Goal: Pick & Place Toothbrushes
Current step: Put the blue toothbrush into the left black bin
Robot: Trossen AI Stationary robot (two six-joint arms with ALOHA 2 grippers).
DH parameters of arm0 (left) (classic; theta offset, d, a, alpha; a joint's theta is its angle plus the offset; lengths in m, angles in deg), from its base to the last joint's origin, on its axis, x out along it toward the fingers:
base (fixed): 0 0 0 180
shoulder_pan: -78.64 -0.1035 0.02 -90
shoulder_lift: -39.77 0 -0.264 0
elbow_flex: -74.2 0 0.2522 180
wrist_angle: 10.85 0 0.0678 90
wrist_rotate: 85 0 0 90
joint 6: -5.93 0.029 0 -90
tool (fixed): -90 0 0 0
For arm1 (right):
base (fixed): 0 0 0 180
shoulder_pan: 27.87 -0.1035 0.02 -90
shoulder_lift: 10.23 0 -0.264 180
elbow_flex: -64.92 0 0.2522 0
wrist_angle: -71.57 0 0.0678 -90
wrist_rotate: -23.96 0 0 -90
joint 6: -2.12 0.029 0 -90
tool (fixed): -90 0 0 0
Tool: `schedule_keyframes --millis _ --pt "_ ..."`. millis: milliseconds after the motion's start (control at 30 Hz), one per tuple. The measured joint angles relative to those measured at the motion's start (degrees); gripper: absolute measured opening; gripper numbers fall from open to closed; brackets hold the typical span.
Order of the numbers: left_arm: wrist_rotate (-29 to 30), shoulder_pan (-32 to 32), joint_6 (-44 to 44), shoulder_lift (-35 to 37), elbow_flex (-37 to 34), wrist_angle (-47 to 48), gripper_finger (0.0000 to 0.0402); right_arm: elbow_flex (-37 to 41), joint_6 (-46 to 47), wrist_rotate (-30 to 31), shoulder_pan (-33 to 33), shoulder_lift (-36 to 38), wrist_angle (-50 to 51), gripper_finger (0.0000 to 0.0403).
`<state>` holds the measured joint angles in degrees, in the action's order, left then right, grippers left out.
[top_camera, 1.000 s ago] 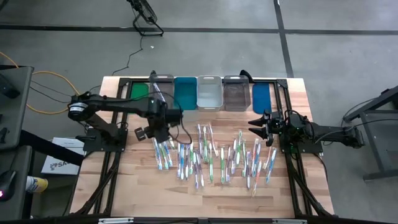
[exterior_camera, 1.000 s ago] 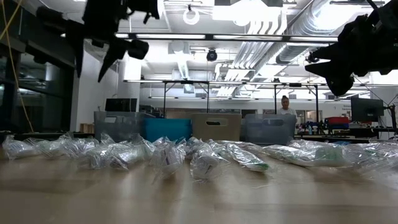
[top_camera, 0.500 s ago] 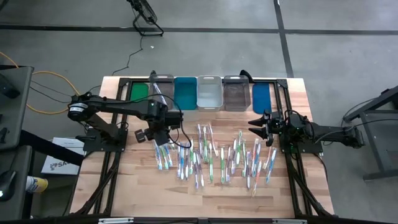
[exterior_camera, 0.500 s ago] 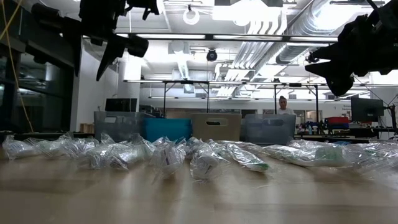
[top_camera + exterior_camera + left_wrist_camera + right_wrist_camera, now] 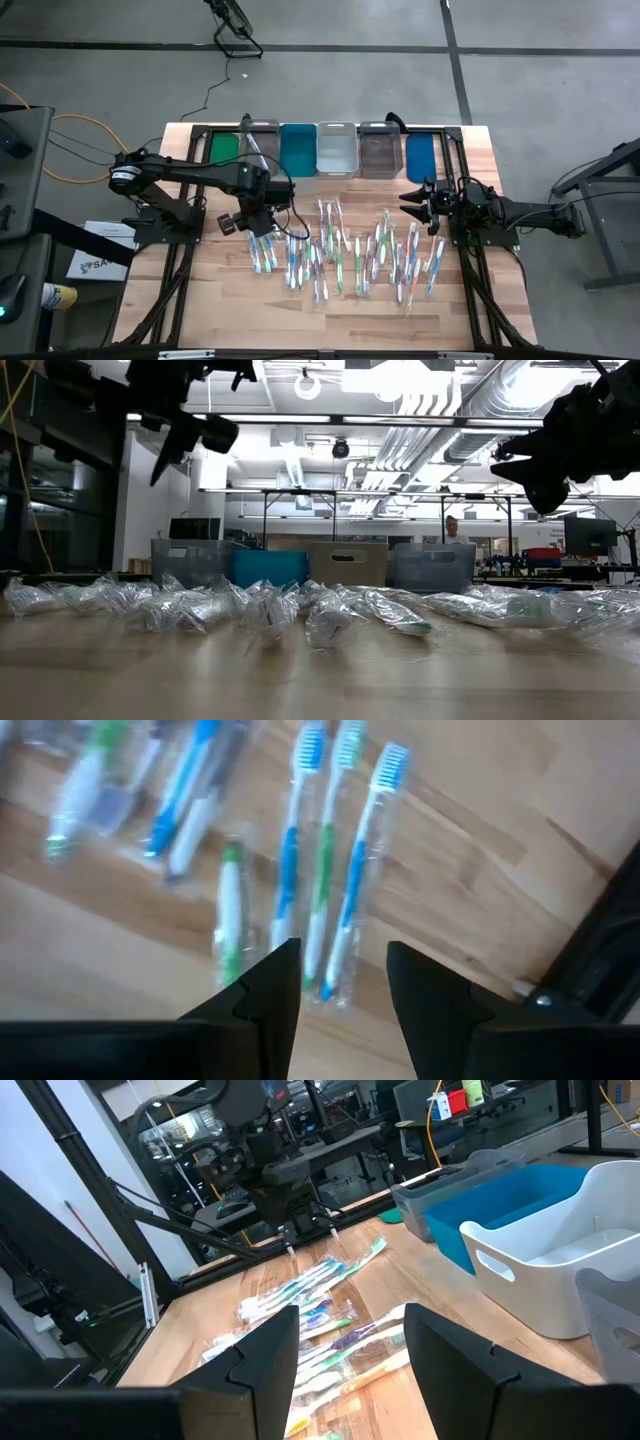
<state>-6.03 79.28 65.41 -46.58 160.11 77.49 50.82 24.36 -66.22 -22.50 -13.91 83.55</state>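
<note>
On the pale wooden surface (image 5: pixel 200 310), slim translucent-handled toothbrushes in clear wrappers (image 5: pixel 340 255) lie scattered before the bins. The left gripper (image 5: pixel 250 222), fingers apart and empty, has drifted back over the leftmost brushes, lining up a pick. The right gripper (image 5: pixel 412 203) hovers open nearby.

Around my wooden table (image 5: pixel 200 300): grey concrete floor (image 5: pixel 560 90); beyond it, ceiling ducts (image 5: pixel 440 400), strip lights (image 5: pixel 330 420), distant workbenches (image 5: pixel 300 495).

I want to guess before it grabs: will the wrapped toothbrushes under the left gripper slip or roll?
Probably slippery: the toothbrushes lie in shiny clear wrappers. Rolling seems unlikely, since they lie flat on the wooden table. They look slim, so likely light for the open left gripper.
</note>
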Motion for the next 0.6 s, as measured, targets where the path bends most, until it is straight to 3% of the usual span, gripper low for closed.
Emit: schedule_keyframes --millis 467,600 --pt "0.3 7.4 -5.7 2.9 -19.9 -13.3 0.0147 0.0 0.0 0.0 0.0 0.0 0.0 0.0176" --pt "3.8 7.8 -5.3 5.4 -23.9 -20.0 0.0147 0.0 0.0 0.0 0.0 0.0 0.1 0.0176"
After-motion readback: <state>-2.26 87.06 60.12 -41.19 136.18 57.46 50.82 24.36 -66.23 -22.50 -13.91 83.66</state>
